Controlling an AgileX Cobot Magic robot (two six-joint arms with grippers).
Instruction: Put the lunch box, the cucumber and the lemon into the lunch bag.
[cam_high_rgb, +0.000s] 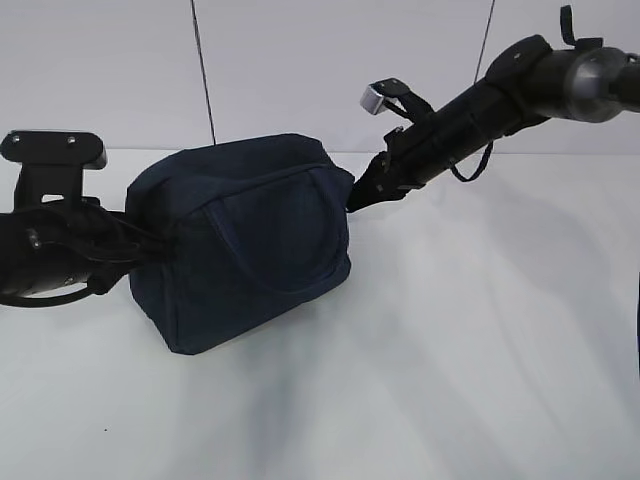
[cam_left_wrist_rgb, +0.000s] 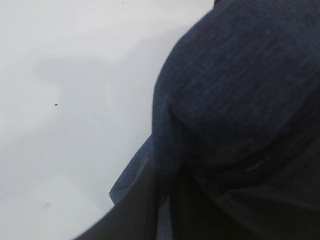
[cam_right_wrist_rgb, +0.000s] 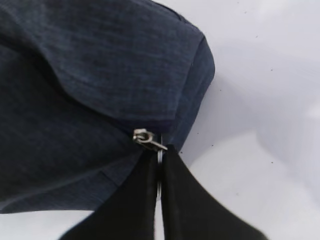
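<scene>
Lunch bag (cam_high_rgb: 245, 240) fills centre-left of frame; both flanks blocked: left gripper (cam_high_rgb: 150, 245) against its left end, right gripper (cam_high_rgb: 362, 195) at upper-right corner. Table (cam_high_rgb: 480, 340) open lower right.

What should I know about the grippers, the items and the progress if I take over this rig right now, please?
Left gripper: shut on the left end of the lunch bag, pinching fabric.
Right gripper: shut on the zipper's metal ring pull at the bag's right end.
The bag sits on the white table and looks zipped closed.
Lunch box, cucumber and lemon: not visible in any view; presumably inside the bag, but that cannot be confirmed.
Left to do: probably only check the zipper is fully closed, then release both grippers and withdraw.
</scene>
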